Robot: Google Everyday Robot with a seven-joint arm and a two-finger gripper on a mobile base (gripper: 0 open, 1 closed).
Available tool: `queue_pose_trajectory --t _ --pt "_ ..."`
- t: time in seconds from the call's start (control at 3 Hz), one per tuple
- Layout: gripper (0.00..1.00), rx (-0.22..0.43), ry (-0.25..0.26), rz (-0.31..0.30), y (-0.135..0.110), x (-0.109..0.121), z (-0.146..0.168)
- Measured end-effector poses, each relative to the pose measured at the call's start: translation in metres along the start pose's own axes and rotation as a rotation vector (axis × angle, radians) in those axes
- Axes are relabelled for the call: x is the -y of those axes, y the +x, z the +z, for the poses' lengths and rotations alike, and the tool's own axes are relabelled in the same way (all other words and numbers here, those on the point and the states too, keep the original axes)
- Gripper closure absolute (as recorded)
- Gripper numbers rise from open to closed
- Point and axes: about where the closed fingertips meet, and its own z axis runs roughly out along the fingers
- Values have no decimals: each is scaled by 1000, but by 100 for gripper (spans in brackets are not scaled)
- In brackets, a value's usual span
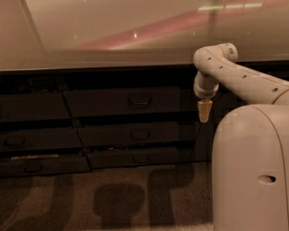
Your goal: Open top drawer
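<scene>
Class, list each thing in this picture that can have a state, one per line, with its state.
top drawer: closed, handle free.
middle drawer: looks closed.
bottom drawer: looks closed.
gripper: pointing down, to the right of the top drawer's handle and apart from it, carrying nothing.

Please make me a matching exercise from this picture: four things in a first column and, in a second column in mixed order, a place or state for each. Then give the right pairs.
Column one
1. top drawer
2. gripper
3. countertop
4. floor

Column two
A. carries dark shadows
B. hangs pointing down, just right of the drawers, touching none
C. pale and shiny, above the drawers
D. dark front with a small loop handle, closed

Pairs: 1-D, 2-B, 3-C, 4-A
</scene>
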Motion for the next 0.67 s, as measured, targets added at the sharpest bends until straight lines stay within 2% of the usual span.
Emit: queue_pose_trajectory --t 0.67 --pt "41 0 0 0 0 0 0"
